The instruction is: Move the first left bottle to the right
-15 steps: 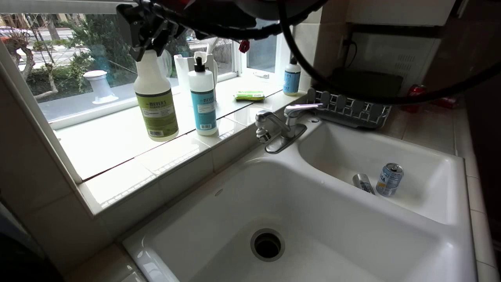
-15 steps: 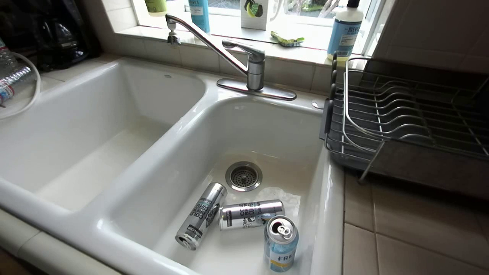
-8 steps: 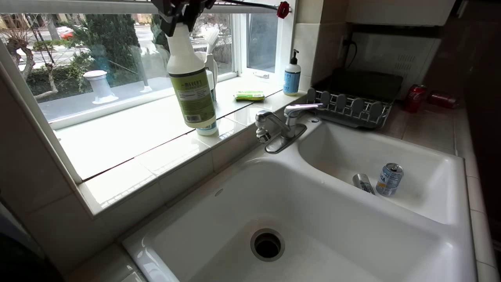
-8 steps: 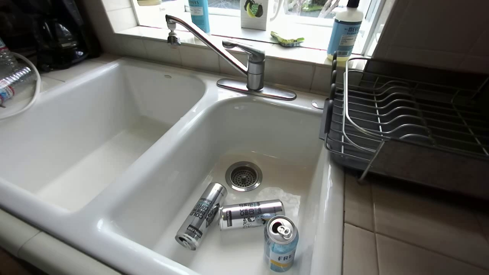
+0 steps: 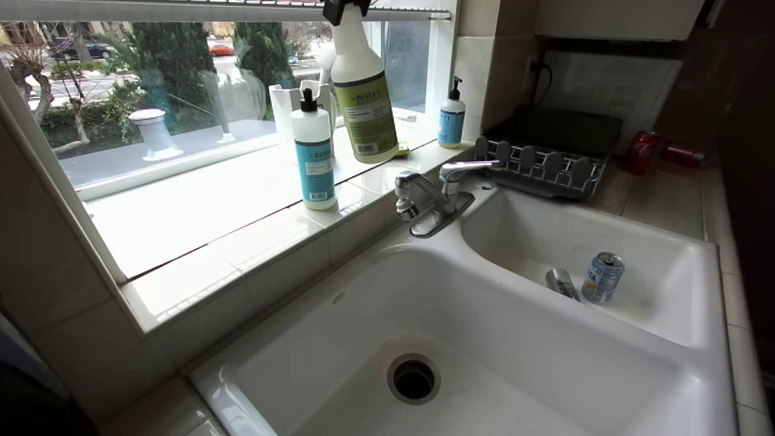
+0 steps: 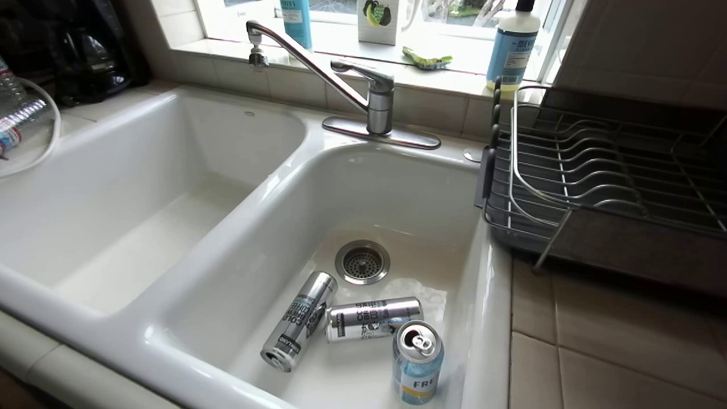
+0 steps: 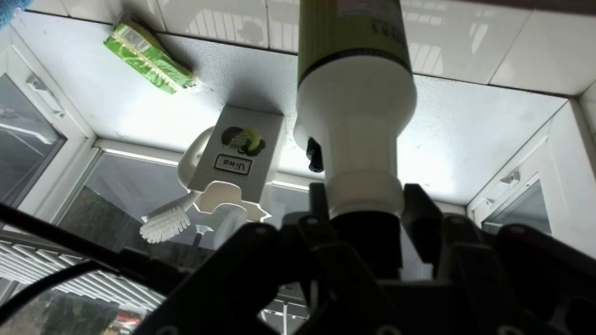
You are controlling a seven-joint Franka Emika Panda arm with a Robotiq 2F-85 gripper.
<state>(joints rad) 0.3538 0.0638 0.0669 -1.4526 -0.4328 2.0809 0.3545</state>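
Note:
The first left bottle point(image 5: 366, 115), a spray bottle with a whitish body and olive label, hangs slightly tilted in the air above the window sill point(image 5: 181, 206). It is out of view in the exterior view that looks over the dish rack. My gripper point(image 7: 365, 197) is shut on the bottle's neck. In the wrist view the bottle point(image 7: 356, 102) extends up from between the fingers, and its black nozzle is dark and partly hidden in the gripper. In an exterior view only the fingertips point(image 5: 334, 12) show at the top edge.
A blue-labelled bottle point(image 5: 315, 175) stands on the sill, left of the held bottle. A green packet point(image 6: 427, 58), a white box point(image 7: 233, 153) with a brush, and a small blue bottle point(image 5: 451, 127) also stand there. The faucet point(image 5: 445, 197) and dish rack point(image 6: 596, 187) lie to the right.
My gripper has carried the bottle up and to the right, past the blue-labelled bottle. It has left the top of the exterior view that looks over the dish rack.

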